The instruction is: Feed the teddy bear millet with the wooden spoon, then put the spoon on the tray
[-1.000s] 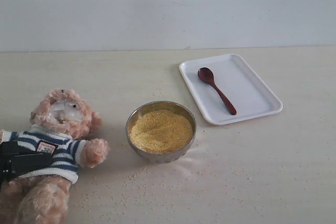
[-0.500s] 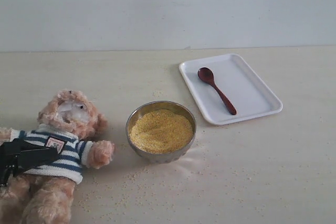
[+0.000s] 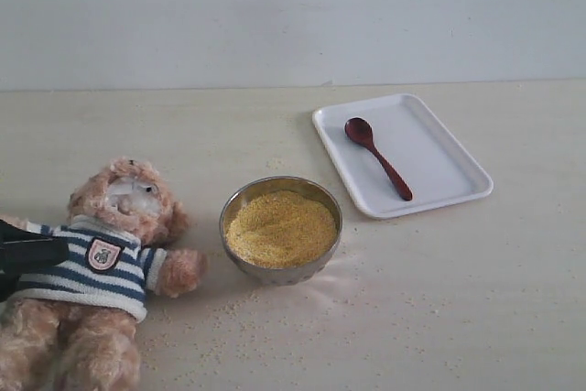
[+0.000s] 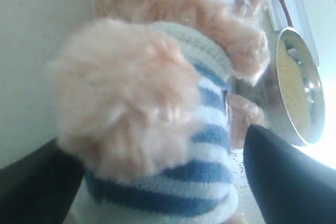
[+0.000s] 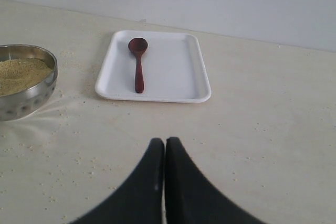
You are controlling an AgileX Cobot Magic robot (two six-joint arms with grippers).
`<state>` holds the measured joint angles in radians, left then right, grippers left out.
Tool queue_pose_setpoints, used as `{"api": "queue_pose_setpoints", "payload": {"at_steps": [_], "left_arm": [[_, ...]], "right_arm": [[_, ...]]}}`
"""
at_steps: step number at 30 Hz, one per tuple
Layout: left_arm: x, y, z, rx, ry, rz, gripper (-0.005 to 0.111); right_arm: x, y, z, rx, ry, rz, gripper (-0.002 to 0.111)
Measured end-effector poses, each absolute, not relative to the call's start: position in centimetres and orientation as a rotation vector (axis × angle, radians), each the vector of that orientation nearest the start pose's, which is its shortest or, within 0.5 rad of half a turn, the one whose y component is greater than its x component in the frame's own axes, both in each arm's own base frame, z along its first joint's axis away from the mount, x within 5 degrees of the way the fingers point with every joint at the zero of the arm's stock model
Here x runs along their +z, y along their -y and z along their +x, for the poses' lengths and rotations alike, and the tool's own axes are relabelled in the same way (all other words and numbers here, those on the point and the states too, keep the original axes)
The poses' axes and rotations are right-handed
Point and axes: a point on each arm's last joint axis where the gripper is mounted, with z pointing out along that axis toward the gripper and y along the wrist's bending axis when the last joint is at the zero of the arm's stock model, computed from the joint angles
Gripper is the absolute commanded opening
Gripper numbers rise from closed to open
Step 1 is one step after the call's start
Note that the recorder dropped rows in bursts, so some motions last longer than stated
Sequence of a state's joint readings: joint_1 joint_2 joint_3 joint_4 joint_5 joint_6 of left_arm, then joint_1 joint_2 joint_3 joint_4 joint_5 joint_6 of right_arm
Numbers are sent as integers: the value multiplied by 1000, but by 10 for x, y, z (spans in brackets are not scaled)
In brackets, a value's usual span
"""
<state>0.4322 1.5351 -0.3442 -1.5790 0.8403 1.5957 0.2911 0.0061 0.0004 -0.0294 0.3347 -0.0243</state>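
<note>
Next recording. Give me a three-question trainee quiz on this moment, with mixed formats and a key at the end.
1. True or false: the wooden spoon lies in the metal bowl.
2. Multiple choice: the right gripper is A) open, B) shut with nothing in it, C) shut on the spoon.
3. Fill in: the left gripper has its jaws wide apart, one on either side of the ____.
Key: 1 false, it lies on the tray; 2 B; 3 teddy bear.
</note>
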Motion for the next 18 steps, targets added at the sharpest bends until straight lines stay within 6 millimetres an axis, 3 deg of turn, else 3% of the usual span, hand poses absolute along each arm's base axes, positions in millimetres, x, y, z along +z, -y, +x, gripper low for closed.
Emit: {"api": "queue_pose_setpoints", "payload": {"at_steps": [7, 10, 13, 14, 17, 18], "left_arm": [[177, -23, 184, -689, -2333, -238, 77], [202, -22, 176, -605, -2334, -216, 73], [231, -22, 166, -501, -2335, -166, 50], [249, -20, 159, -454, -2319, -128, 43], [280, -14, 141, -382, -2273, -85, 13], [290, -9, 133, -379, -2242, -86, 8]], "right_arm": [[183, -15, 52, 161, -1802, -304, 0], [183, -15, 52, 161, -1802, -304, 0], [183, -15, 52, 161, -1802, -304, 0], [183, -15, 52, 161, -1802, -304, 0], [183, -15, 52, 161, -1802, -304, 0], [183, -15, 52, 161, -1802, -304, 0]]}}
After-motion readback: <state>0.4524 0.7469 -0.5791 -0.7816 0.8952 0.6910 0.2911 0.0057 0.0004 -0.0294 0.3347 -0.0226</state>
